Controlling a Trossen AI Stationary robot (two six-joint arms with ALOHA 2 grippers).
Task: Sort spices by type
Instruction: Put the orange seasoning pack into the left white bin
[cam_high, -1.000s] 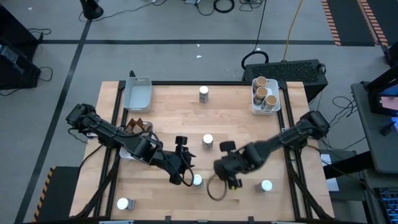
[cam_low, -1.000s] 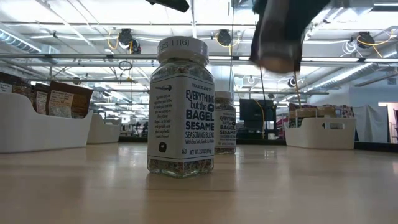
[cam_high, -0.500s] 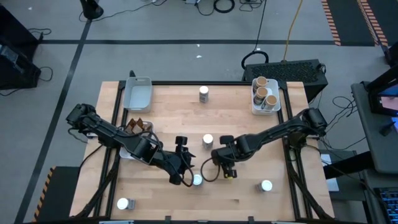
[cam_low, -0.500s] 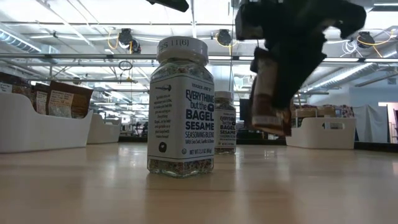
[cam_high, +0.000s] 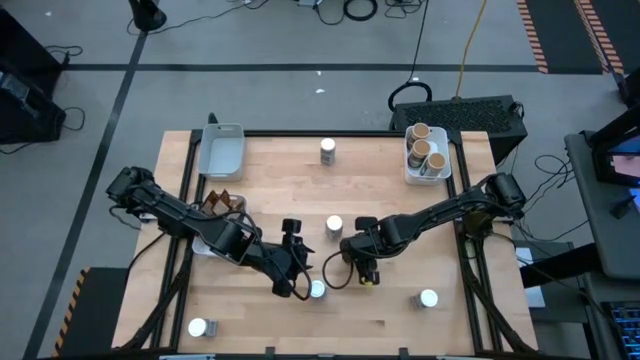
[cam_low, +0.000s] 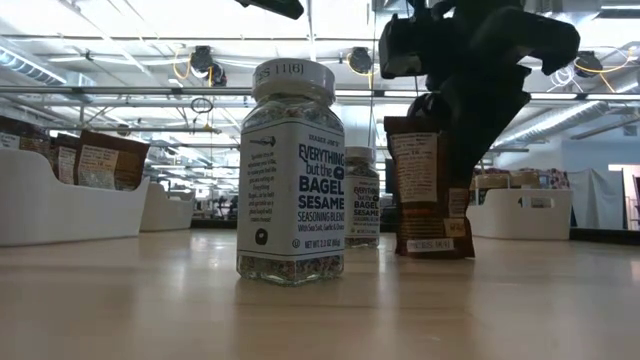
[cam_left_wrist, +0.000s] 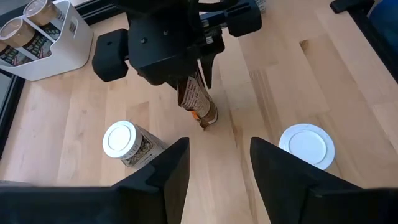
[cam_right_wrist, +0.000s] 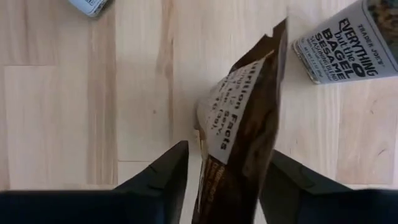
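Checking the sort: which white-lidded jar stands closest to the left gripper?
The white-lidded jar at the left gripper, near the table's front middle; the other white-lidded jars stand well clear of it.

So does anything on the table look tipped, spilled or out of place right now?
Nothing is spilled or tipped. The brown packet stands upright mid-table under the right gripper, away from the other packets in the left tray. White-lidded jars are scattered upright.

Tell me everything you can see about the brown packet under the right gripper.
The brown packet is a small crinkled pouch with a pale printed label. It stands upright on the wooden table near its middle, beside a white-lidded jar. The right gripper is directly over its top edge, fingers either side; whether they are gripping it is unclear.
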